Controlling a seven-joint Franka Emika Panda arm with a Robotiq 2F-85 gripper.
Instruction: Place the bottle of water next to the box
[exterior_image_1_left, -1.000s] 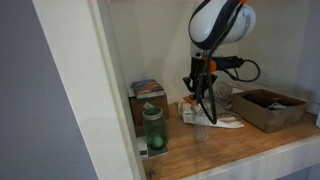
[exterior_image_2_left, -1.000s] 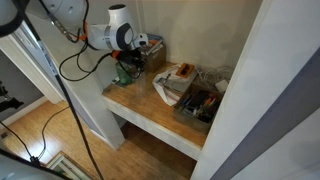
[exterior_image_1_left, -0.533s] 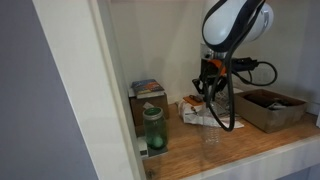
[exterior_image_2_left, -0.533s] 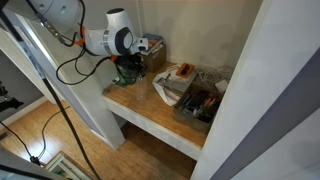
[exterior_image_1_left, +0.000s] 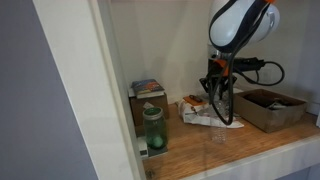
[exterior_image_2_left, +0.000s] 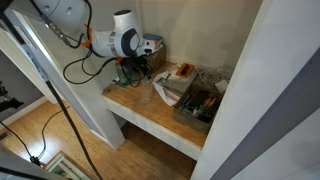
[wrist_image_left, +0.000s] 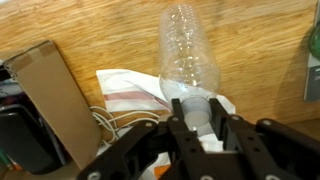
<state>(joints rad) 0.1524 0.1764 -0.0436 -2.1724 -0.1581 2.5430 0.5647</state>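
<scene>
Pincer (wrist_image_left: 200, 118) closed narrow on the neck end of the bottle of water (wrist_image_left: 188, 58), with a finger seated on each side of the cap region. The bottle is clear and colourless with a ribbed body. In the wrist view it extends away from the pincer over the wooden surface (exterior_image_1_left: 240, 148).

Position: in an exterior view the bottle hangs upright below the pincer, between the green jar (exterior_image_1_left: 153, 128) and the box (exterior_image_1_left: 270, 110). It is nearer the box but apart from it. Contact between the bottle base and the surface cannot be determined — the plastic is too transparent against the wood.

Box: low brown cardboard, at the far end of the surface from the jar. It holds dark contents that cannot be identified.

Other items:
- A striped cloth (wrist_image_left: 128, 95) lies between box and bottle in the wrist view, with one corner just beside the bottle's shoulder.
- Thin cables (wrist_image_left: 108, 125) lie on the cloth near the box.
- A printed carton (exterior_image_1_left: 147, 89) stands behind the jar, against the side wall.
</scene>
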